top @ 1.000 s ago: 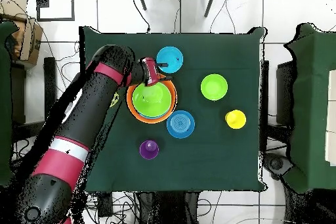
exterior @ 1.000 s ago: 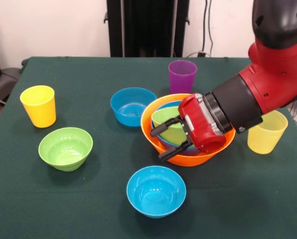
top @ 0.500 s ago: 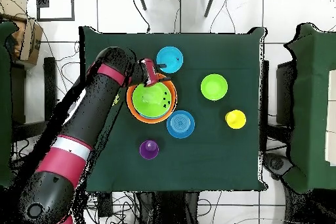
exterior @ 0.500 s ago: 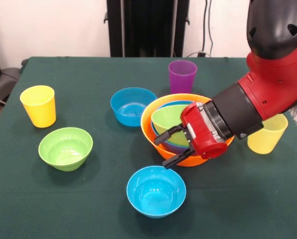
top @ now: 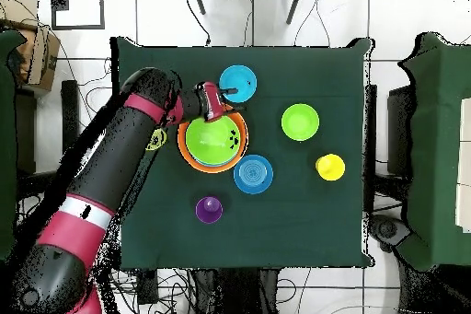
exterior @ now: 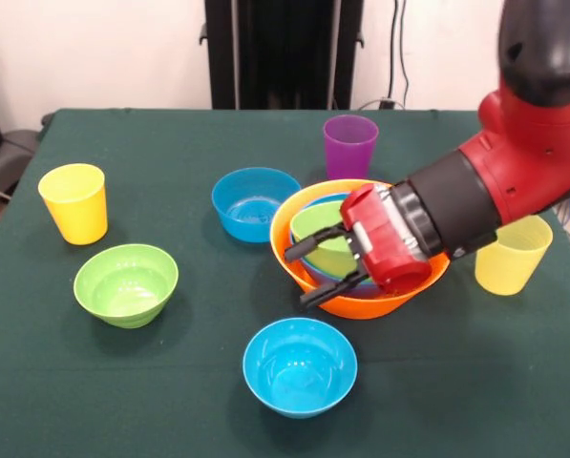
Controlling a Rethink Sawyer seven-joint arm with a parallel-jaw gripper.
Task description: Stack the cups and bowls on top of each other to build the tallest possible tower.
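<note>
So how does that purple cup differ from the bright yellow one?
The purple plastic tumbler stands at the table's far side, right behind the stacked bowls; the opaque yellow plastic tumbler stands alone near the left edge. Purple looks slightly see-through, yellow solid. Both are upright, open end up, and unstacked.

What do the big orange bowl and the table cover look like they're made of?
The orange bowl looks like glossy moulded plastic: a smooth, thin wall with bright highlights on its rim. The table cover looks like dark green matte fabric, perhaps felt: no shine, and soft edges.
</note>
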